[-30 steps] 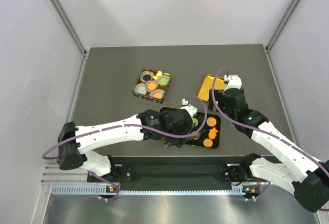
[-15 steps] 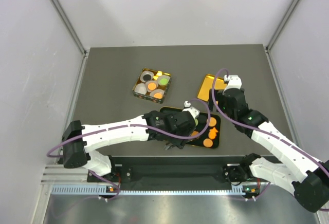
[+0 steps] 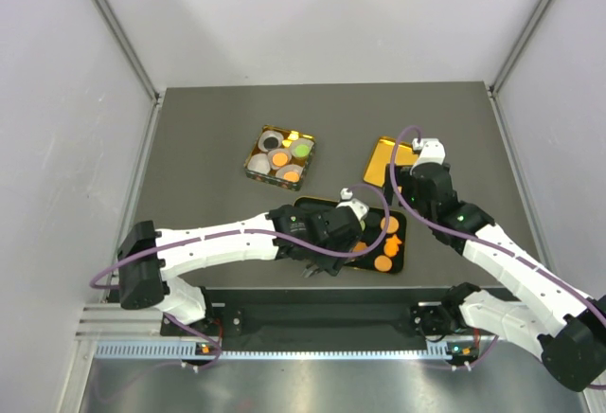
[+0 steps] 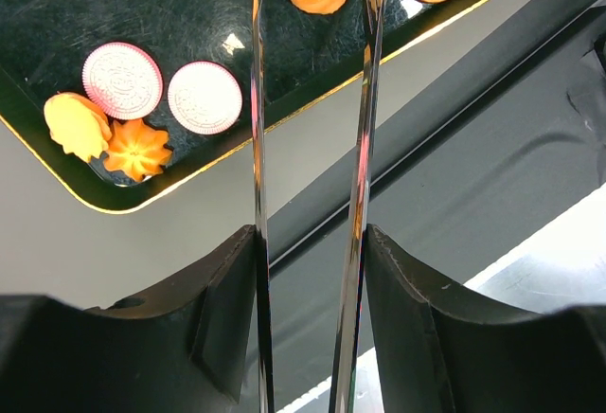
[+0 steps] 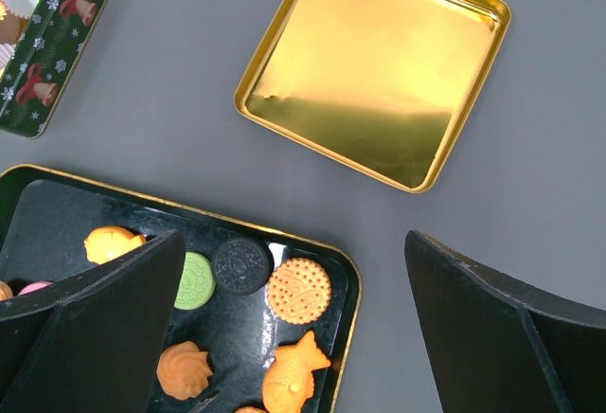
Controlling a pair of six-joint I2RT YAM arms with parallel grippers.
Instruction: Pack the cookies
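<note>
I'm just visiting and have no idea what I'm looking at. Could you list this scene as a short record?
table: grey, holds everything
tray: black with a gold rim, many cookies on it
tin: green, paper cups inside, some with cookies
lid: gold, inside facing up, beside the tray
left gripper: partly open above the tray's near edge
right gripper: wide open, holding nothing

Left arm [image 3: 218,240] stretches rightward, left fingers [image 4: 258,148] partly parted; right fingers [image 5: 85,337] spread wide

A dark grey table [image 3: 208,138] sits between plain white walls [image 3: 57,100] (metal struts [image 3: 114,25] at the corners).
</note>
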